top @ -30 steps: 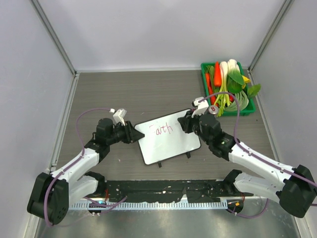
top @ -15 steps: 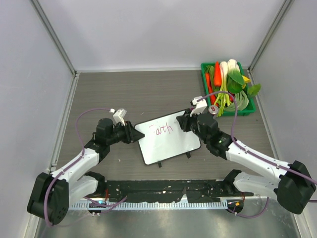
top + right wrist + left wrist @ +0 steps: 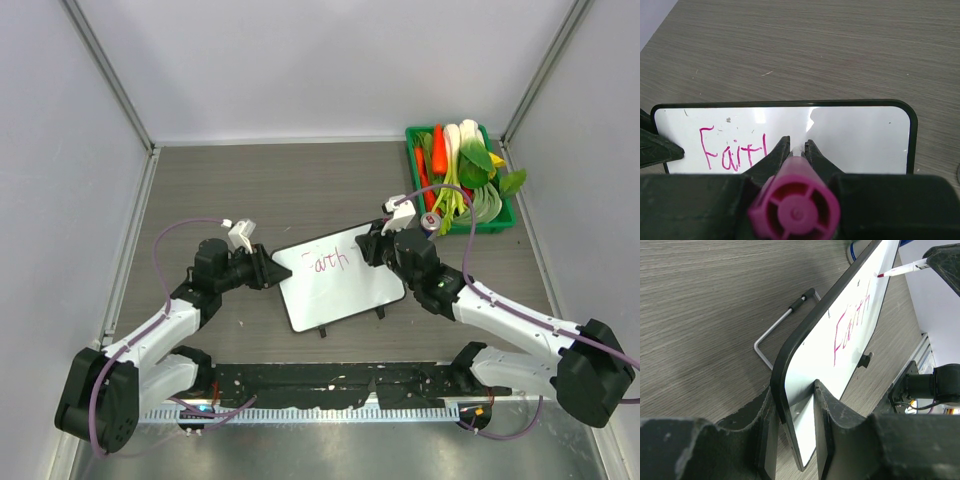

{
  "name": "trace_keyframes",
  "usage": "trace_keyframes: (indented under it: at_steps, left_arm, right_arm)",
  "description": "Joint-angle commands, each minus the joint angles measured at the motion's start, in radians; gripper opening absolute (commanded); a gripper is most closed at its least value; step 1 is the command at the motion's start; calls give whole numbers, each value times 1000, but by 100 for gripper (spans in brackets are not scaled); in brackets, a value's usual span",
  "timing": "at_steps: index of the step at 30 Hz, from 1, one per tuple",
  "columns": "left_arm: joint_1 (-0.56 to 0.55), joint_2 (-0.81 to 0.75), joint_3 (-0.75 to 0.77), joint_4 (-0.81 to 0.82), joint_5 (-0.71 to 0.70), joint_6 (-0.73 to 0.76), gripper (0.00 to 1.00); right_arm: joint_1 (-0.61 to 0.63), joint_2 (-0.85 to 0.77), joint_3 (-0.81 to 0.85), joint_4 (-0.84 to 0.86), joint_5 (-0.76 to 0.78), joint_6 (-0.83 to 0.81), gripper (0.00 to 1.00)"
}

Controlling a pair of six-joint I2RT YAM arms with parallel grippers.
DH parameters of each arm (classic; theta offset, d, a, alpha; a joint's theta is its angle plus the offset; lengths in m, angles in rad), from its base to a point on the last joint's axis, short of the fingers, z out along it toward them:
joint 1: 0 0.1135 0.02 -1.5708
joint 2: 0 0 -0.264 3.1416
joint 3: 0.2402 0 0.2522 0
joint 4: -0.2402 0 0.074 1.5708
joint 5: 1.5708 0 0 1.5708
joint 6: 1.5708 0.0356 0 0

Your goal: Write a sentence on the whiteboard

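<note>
The whiteboard (image 3: 345, 285) stands tilted at the table's middle, and my left gripper (image 3: 272, 272) is shut on its left edge. In the left wrist view the whiteboard (image 3: 820, 365) sits edge-on between my left gripper's (image 3: 792, 390) two fingers. The sentence (image 3: 852, 320) reads "Faith" in pink. My right gripper (image 3: 372, 245) is shut on a pink marker (image 3: 796, 205). The marker's tip (image 3: 881, 275) touches the whiteboard (image 3: 860, 140) just right of the sentence (image 3: 732, 150). My right gripper (image 3: 796, 146) hides the last letter in its own view.
A green tray (image 3: 480, 227) of vegetables stands at the back right, close behind my right arm. The whiteboard's wire stand (image 3: 780, 325) rests on the wooden table behind it. Grey walls close in the left, right and back sides.
My right gripper has shifted slightly left along the whiteboard with the marker. The left arm and the whiteboard have stayed still.
</note>
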Motion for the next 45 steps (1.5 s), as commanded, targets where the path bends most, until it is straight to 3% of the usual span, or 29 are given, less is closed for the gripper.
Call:
trace_keyframes:
  at_steps: [1, 22, 35, 45]
  left_arm:
    - [13, 12, -17, -10, -84, 70, 11]
    - [14, 15, -17, -6, -78, 70, 8]
    - [15, 14, -17, -4, -76, 68, 8]
    - [15, 18, -17, -4, -73, 68, 7]
  right_arm:
    - [4, -10, -2, 26, 24, 9, 2]
    - [22, -53, -56, -16, -10, 30, 2]
    - [24, -93, 42, -8, -16, 44, 1]
    - [24, -3, 97, 7, 70, 32, 1]
